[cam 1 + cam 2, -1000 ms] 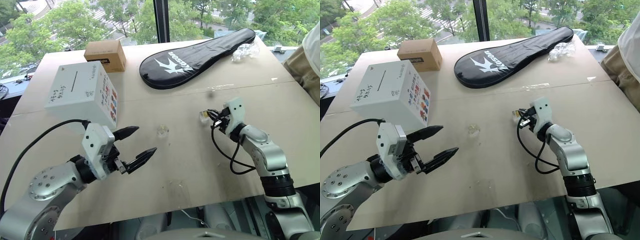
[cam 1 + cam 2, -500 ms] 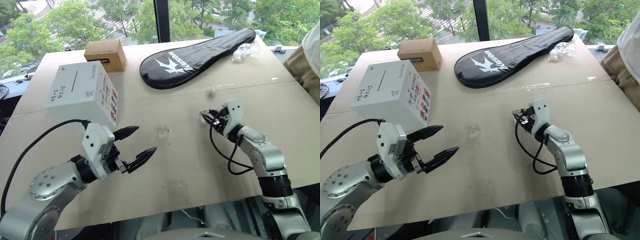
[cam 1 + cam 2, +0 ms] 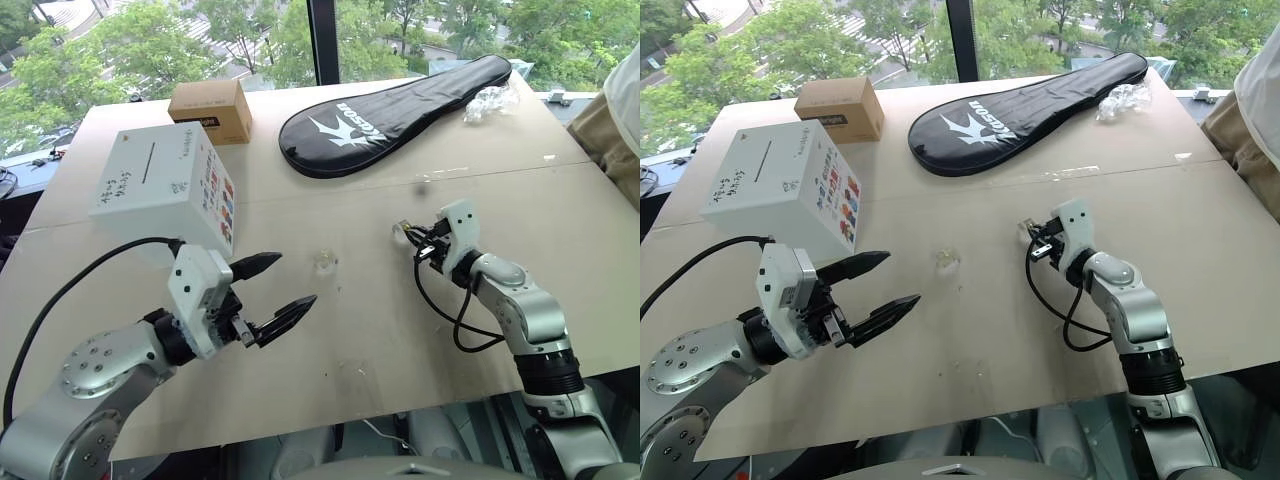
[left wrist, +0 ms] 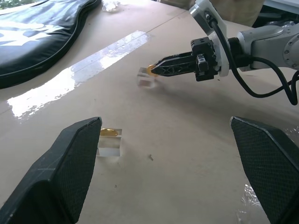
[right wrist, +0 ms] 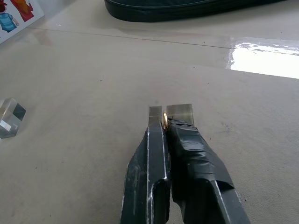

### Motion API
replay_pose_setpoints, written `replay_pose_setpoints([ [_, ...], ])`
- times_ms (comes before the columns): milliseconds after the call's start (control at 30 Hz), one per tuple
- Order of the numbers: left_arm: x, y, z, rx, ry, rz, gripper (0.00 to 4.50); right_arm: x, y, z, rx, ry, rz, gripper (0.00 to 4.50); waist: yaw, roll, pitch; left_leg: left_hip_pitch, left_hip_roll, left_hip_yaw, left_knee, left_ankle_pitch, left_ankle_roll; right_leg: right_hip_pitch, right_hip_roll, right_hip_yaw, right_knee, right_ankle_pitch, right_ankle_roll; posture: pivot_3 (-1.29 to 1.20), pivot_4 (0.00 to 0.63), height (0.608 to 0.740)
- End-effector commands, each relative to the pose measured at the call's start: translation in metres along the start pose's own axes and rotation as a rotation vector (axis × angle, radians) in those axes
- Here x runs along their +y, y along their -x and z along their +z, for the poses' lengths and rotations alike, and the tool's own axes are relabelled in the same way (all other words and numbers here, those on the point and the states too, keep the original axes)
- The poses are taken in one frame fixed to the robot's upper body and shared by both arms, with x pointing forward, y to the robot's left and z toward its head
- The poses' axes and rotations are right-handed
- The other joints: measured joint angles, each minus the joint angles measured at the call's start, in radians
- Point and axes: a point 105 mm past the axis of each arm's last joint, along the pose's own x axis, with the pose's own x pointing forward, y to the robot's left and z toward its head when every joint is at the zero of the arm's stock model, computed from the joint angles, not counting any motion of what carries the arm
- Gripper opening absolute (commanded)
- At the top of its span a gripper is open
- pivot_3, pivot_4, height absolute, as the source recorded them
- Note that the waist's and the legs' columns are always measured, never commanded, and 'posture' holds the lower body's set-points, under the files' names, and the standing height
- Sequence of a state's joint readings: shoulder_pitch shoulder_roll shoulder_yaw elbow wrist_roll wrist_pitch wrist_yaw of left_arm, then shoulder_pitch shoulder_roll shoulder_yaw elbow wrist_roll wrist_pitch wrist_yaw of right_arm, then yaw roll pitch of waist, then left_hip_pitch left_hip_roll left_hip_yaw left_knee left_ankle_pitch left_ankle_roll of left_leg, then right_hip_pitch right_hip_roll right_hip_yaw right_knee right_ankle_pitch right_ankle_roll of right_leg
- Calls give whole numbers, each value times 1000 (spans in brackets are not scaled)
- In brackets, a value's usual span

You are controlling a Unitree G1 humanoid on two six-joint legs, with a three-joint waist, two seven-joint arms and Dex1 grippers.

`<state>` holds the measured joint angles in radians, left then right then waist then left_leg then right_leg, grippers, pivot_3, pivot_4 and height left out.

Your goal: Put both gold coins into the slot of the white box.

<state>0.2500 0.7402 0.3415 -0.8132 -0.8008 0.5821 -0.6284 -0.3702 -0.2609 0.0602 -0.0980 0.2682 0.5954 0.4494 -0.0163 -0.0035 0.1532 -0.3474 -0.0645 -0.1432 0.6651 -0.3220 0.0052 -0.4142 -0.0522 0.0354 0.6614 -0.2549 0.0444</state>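
The white box [image 3: 165, 185] stands at the table's far left, its dark slot [image 3: 152, 160] on top. One gold coin [image 4: 150, 70] with its clear casing [image 4: 145, 77] sits at the tips of my right gripper [image 5: 164, 122]. That gripper is shut, and a gold edge shows pinched between its fingers [image 5: 187, 140]. The other gold coin [image 4: 110, 132] lies on its clear casing in the middle of the table [image 3: 324, 262]. My left gripper [image 3: 295, 278] hovers wide open and empty, near the front of the box and short of that coin.
A brown cardboard box [image 3: 210, 110] stands behind the white box. A black racket case [image 3: 395, 100] lies across the back, with a wad of clear film [image 3: 492, 100] beside it. A person [image 3: 615, 120] stands at the right edge. The table's front edge [image 3: 380, 405] is close.
My right gripper's fingers parted briefly and are shut again at the coin. The left arm has kept still.
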Motion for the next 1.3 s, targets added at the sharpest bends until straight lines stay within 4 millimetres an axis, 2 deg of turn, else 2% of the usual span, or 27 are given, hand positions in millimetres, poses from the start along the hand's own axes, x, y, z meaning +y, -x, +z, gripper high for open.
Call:
replay_pose_setpoints([
  [33,-6,-1,9,-39,-11,-19,4500,3,2,24,-106,0,22,52,0,0,0,0,0,0,0,0,0,0,0,0,0,0,0,0,150,740],
  [167,-2,-5,22,-200,139,40,4500,12,4,49,-219,-99,80,52,1,0,0,0,0,0,0,0,0,0,0,0,0,0,0,0,150,740],
  [300,0,-10,34,-385,386,50,4500,44,10,79,-314,-375,296,52,0,0,1,0,0,-1,0,0,0,0,0,0,0,0,0,0,150,740],
  [400,4,-13,46,-539,561,47,4500,71,23,101,-354,-554,511,52,2,1,1,0,0,-1,0,0,0,0,0,0,0,0,0,0,150,740],
  [533,8,-19,60,-722,755,18,4500,90,37,119,-378,-669,677,52,4,1,1,-1,-1,-2,1,0,0,0,-1,-1,0,0,0,0,150,740],
  [633,1,-25,73,-845,897,-68,4500,103,50,132,-394,-719,798,52,2,0,1,-1,-1,-2,2,0,0,0,-1,-1,0,0,0,0,150,740],
  [667,-2,-27,76,-857,916,-93,4500,105,52,133,-389,-727,819,52,0,0,1,-1,-1,-2,2,0,0,0,-1,-1,0,0,0,0,150,740],
  [767,-16,-35,78,-825,935,-163,3657,112,57,136,-373,-740,860,0,-3,0,1,-1,-1,-1,1,0,0,0,0,-1,1,0,0,0,150,740],
  [867,-19,-39,75,-796,947,-170,2201,119,59,136,-355,-749,887,0,-4,0,1,-1,-1,-1,2,0,0,0,0,-1,1,0,0,0,150,740],
  [1100,-30,-45,74,-724,922,-230,2201,130,62,135,-323,-740,924,0,-1,0,1,-1,-1,-1,2,0,0,0,0,-2,0,0,0,0,150,740],
  [1300,-28,-44,76,-736,926,-227,2201,133,63,134,-315,-739,940,0,-1,0,1,-1,-1,-1,2,0,0,0,0,-5,0,0,0,0,150,740],
])
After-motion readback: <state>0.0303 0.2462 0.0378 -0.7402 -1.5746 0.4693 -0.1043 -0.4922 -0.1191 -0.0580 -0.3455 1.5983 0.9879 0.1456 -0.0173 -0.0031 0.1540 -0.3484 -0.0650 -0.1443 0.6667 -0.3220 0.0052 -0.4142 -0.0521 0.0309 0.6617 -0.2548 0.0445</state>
